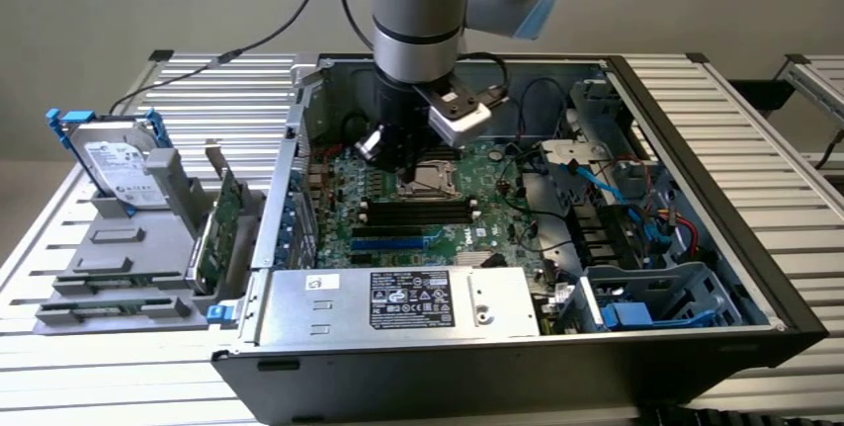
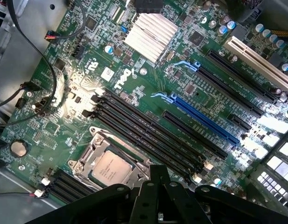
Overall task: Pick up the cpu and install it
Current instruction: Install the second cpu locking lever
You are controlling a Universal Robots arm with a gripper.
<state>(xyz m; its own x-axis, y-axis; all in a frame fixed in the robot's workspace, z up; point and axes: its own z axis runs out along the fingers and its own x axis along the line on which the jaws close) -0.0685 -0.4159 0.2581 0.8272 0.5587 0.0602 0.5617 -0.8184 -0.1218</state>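
On the exterior view's left, a hard drive (image 1: 117,164) stands upright in a grey holder (image 1: 126,258) on the table (image 1: 79,367), with a green card (image 1: 227,211) just beside the open case (image 1: 528,386). Over the motherboard (image 1: 436,213) near the middle, the gripper (image 1: 395,154) hangs closed with nothing in it. The cpu (image 2: 111,169) lies flat in its socket (image 2: 85,161), just beside the black memory slots (image 2: 148,135) and directly under the gripper. Blue cables (image 1: 600,184) run along the case's right side.
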